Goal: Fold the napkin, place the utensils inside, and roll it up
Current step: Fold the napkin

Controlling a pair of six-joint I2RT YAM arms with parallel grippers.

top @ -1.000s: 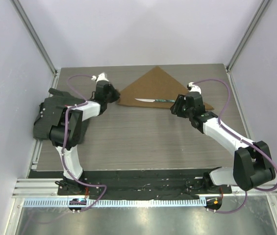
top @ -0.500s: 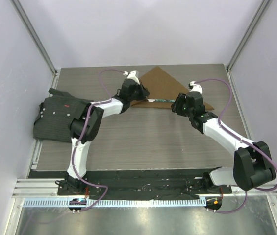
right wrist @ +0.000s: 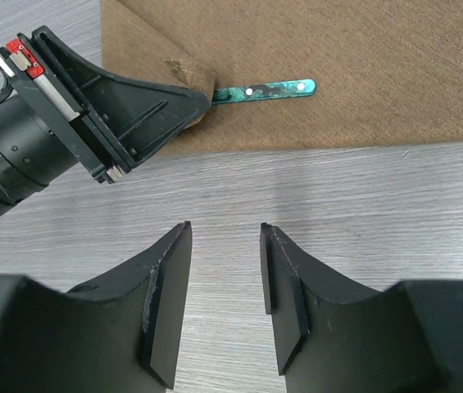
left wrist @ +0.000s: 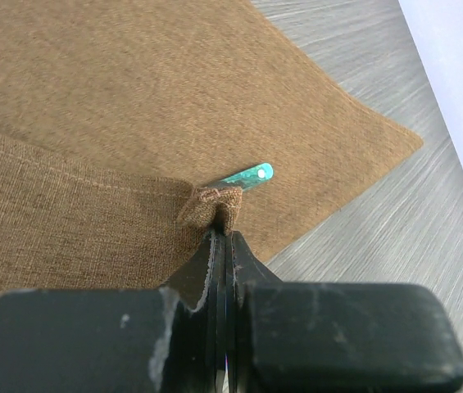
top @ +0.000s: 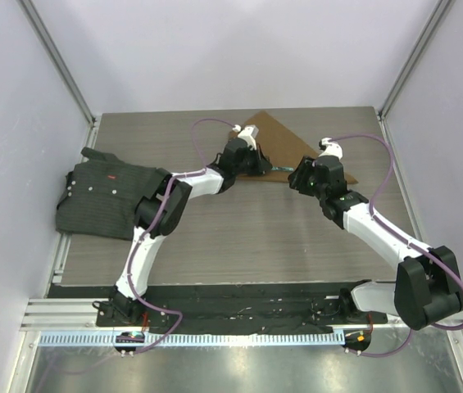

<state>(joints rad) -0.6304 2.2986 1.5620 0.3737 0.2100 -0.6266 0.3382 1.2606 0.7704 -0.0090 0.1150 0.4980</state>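
Left wrist: napkin (left wrist: 133, 98) coarse-woven, corner pinched.

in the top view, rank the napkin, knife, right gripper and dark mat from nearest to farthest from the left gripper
1. napkin, corner pinched in the left gripper
2. knife, just beside it on the napkin
3. right gripper, farther right
4. dark mat, far left
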